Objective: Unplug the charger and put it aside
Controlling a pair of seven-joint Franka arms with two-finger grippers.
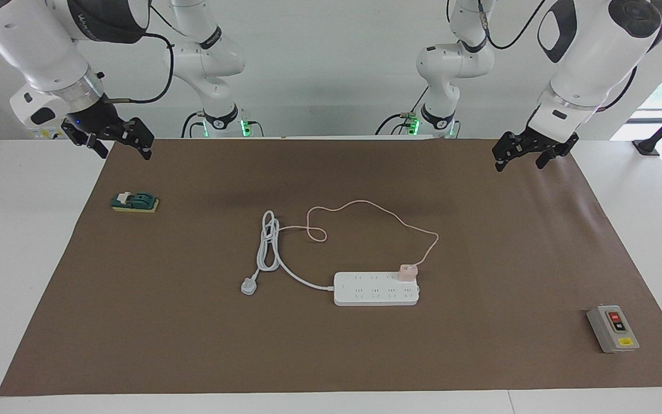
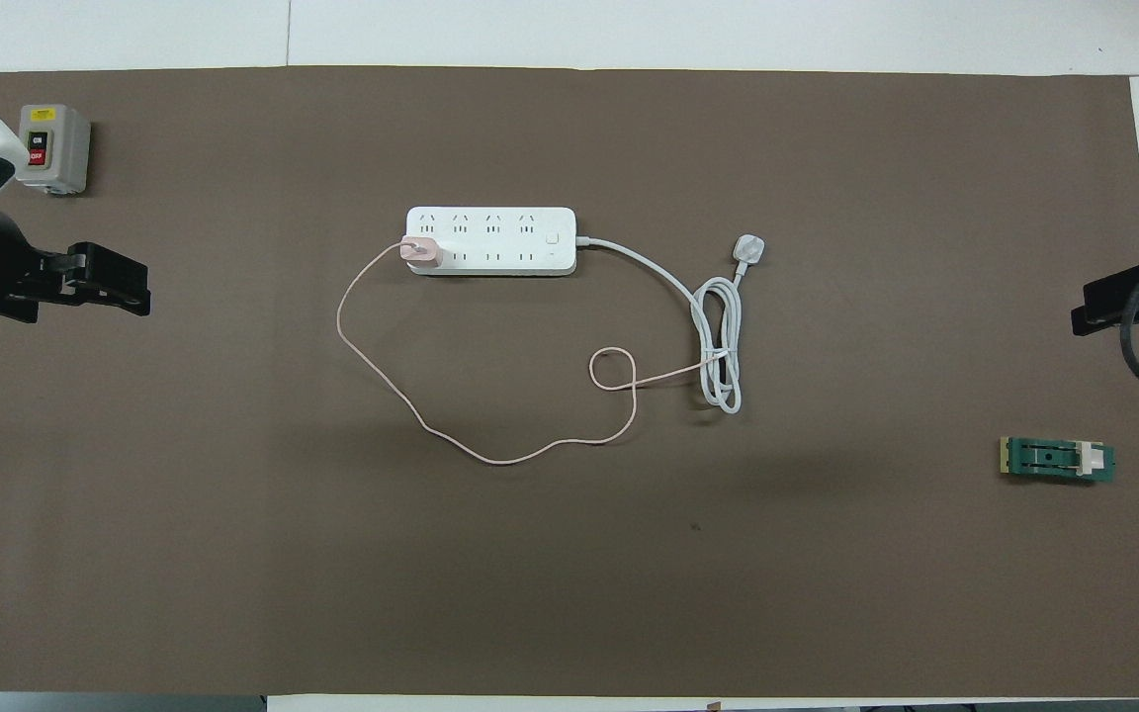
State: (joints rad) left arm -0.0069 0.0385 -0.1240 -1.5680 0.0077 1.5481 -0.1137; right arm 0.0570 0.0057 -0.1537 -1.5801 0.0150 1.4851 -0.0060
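Observation:
The charger (image 1: 408, 272), a small pale pink cube, is plugged into the white power strip (image 1: 376, 289) at its end toward the left arm, in the socket row nearer the robots. It also shows in the overhead view (image 2: 420, 251) on the strip (image 2: 490, 240). Its thin pink cable (image 1: 365, 202) loops over the mat nearer the robots. My left gripper (image 1: 519, 164) hangs open and empty over the mat's edge at the left arm's end, well away from the charger. My right gripper (image 1: 125, 154) hangs open and empty over the mat's edge at the right arm's end.
The strip's thick white cord (image 1: 268, 247) is coiled beside it, ending in a grey-white three-pin plug (image 1: 249, 286). A grey switch box (image 1: 612, 328) sits toward the left arm's end, a green and yellow part (image 1: 135, 202) toward the right arm's end. A brown mat (image 1: 193, 345) covers the table.

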